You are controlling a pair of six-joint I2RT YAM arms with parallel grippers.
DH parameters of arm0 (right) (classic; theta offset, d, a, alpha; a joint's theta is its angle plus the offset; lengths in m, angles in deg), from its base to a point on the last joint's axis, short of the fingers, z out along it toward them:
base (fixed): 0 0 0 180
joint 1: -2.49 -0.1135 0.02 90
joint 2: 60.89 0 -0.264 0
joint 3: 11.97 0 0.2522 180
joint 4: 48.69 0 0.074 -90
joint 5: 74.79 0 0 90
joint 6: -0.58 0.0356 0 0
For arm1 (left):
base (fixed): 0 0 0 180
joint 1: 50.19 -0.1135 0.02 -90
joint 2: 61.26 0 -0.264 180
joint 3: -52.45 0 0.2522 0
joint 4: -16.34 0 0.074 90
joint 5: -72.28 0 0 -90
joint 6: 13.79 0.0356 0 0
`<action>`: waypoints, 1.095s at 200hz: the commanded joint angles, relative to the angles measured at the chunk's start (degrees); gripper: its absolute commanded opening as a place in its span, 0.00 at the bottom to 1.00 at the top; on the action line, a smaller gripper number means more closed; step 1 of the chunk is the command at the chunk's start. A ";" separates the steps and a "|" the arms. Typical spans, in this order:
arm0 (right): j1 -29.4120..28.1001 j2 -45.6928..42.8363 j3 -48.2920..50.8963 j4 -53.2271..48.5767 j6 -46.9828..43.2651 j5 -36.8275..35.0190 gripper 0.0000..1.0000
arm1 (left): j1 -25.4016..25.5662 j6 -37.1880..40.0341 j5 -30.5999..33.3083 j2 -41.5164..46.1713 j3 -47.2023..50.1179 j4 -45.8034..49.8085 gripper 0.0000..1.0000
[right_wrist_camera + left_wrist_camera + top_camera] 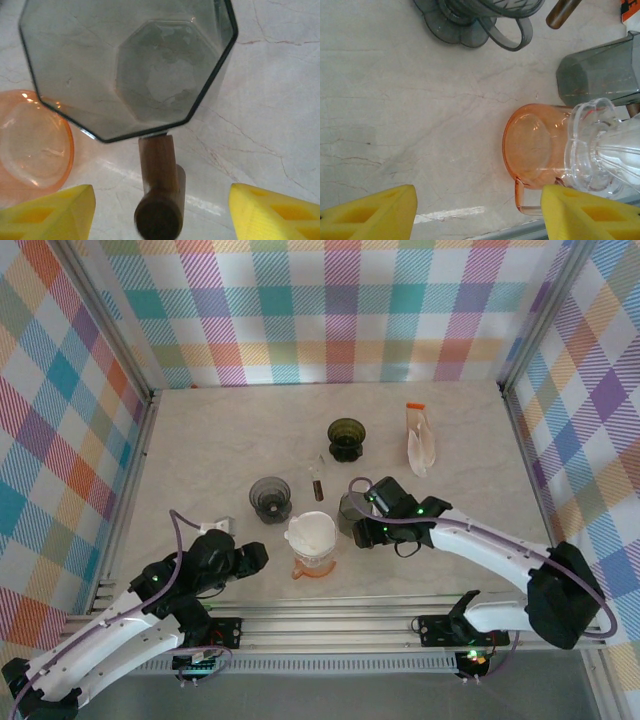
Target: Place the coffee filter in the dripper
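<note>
So the white coffee filter (312, 530) is sitting inside the clear dripper (311, 537), which is perched on an orange glass server (313, 568) near the front middle of the marble table (200, 440). From above you can't really tell how neatly it's seated, it's just a white blob in the cone.

The left gripper (255, 558) hovers just left of that stack. In its wrist view the yellow fingertips (370, 215) are spread wide with bare table and the orange server's handle between them, and both are cut off by the bottom edge. The server (535, 150) and dripper (605, 150) lie ahead on the right, with the dripper running out of frame.

The right gripper (358, 525) is just right of the dripper, over a smoky octagonal cup (130, 65) with a wooden handle (157, 185). Its fingers (275, 210) are apart too. The handle sits in the gap between them, touching neither, and its near end is blurry.

Farther back there's a grey dripper (270, 498) on the left, a green dripper (346, 438) in the middle, and a little brown thing (318, 480) between them that's too small to identify. A clear packet with an orange top (421, 440) lies far right. Its contents look whitish, hard to say more.
</note>
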 commanded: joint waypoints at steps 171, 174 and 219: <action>0.46 -1.54 2.60 -5.70 5.74 -13.14 0.21 | -0.39 3.07 -9.98 -15.00 4.31 -17.95 0.65; 0.51 -1.81 2.70 -5.86 5.84 -13.23 0.20 | -0.39 3.40 -10.38 -15.37 4.23 -18.01 0.65; 1.94 -5.11 3.55 -7.08 6.20 -13.67 0.20 | 0.23 6.30 -14.65 -16.90 4.80 -16.90 0.60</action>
